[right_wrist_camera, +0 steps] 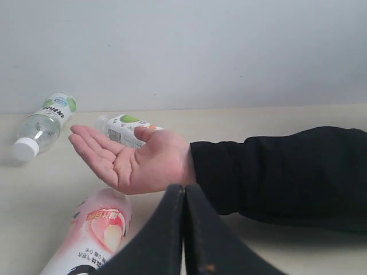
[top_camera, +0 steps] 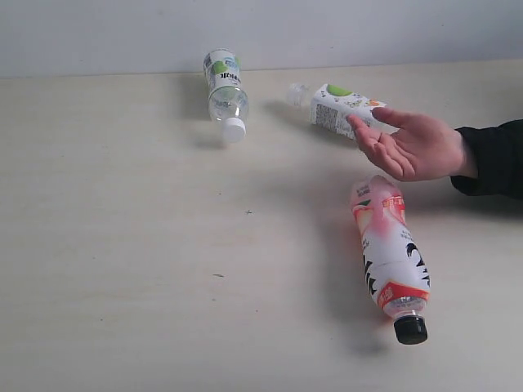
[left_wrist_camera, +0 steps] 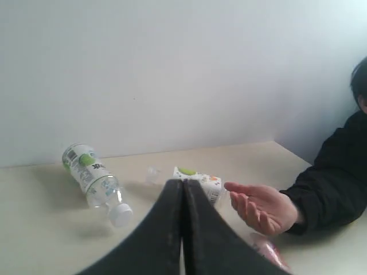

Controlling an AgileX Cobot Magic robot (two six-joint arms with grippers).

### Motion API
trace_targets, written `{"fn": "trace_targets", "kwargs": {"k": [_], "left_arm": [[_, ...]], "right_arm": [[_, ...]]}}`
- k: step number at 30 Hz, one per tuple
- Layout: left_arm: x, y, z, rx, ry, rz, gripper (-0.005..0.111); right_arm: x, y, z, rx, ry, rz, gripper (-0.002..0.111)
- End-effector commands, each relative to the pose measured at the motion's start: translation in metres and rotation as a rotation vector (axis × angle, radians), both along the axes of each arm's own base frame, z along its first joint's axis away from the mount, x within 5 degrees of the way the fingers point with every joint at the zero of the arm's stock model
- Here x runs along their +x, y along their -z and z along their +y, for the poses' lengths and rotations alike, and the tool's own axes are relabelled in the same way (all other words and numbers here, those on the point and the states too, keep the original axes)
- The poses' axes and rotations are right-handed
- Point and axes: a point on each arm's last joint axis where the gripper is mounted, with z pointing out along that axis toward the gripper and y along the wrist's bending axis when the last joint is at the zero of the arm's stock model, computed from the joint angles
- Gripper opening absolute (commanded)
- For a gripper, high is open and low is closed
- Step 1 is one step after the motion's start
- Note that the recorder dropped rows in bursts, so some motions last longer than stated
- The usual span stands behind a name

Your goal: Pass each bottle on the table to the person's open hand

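Right gripper (right_wrist_camera: 183,192) and left gripper (left_wrist_camera: 182,186) (both closed, empty) hang near the pink-white bottle (right_wrist_camera: 94,229).

Left end effector (left_wrist_camera: 182,184), right end effector (right_wrist_camera: 184,188): smooth black tapered fingers (left_wrist_camera: 163,229)

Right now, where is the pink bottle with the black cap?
In the exterior view the pink-and-white bottle lies on its side on the right of the table, just nearer the camera than the person's open hand.
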Motion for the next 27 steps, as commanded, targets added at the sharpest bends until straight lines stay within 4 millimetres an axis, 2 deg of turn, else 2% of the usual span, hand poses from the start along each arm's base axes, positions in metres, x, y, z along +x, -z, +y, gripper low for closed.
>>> {"fn": "trace_targets", "kwargs": {"k": [1, 2, 6, 9, 10, 12, 13, 14, 15, 17, 19, 22, 27], "left_arm": [[0.03, -0.023, -0.034, 0.101, 0.075, 0.036, 0.0], [0.044, -0.023, -0.048, 0.127, 0.093, 0.072, 0.0], [0.077, -0.02, -0.082, 0.225, 0.149, 0.128, 0.0], [0.096, -0.025, -0.096, 0.251, 0.151, 0.122, 0.0], [0.116, -0.029, -0.103, 0.264, 0.147, 0.132, 0.0], [0.136, -0.03, -0.105, 0.268, 0.13, 0.153, 0.0], [0.155, -0.031, -0.104, 0.276, 0.116, 0.171, 0.0], [0.163, -0.032, -0.104, 0.28, 0.115, 0.177, 0.0], [0.179, -0.027, -0.101, 0.279, 0.112, 0.23, 0.0], [0.196, -0.017, -0.096, 0.29, 0.093, 0.275, 0.0], [0.207, -0.013, -0.09, 0.283, 0.054, 0.292, 0.0], [0.221, -0.018, -0.089, 0.245, 0.0, 0.282, 0.0], [0.251, -0.023, -0.106, 0.288, 0.041, 0.297, 0.0]], "right_arm": [[0.0, 0.0, 0.0, -0.005, 0.005, -0.01, 0.0], [0.0, 0.0, 0.0, -0.005, 0.005, -0.01, 0.0], [0.0, 0.0, 0.0, -0.007, 0.005, -0.011, 0.0], [0.0, 0.0, 0.0, -0.007, 0.005, -0.011, 0.0], [0.0, 0.0, 0.0, -0.007, 0.005, -0.011, 0.0], [0.0, 0.0, 0.0, -0.007, 0.005, -0.011, 0.0], [0.0, 0.0, 0.0, -0.007, 0.005, -0.011, 0.0], [0.0, 0.0, 0.0, -0.007, 0.005, -0.011, 0.0], [0.0, 0.0, 0.0, -0.007, 0.005, -0.011, 0.0], [0.0, 0.0, 0.0, -0.007, 0.005, -0.011, 0.0], [0.0, 0.0, 0.0, -0.005, 0.005, -0.01, 0.0], [0.0, 0.0, 0.0, -0.005, 0.005, -0.01, 0.0], [0.0, 0.0, 0.0, -0.007, 0.005, -0.011, 0.0]]}}
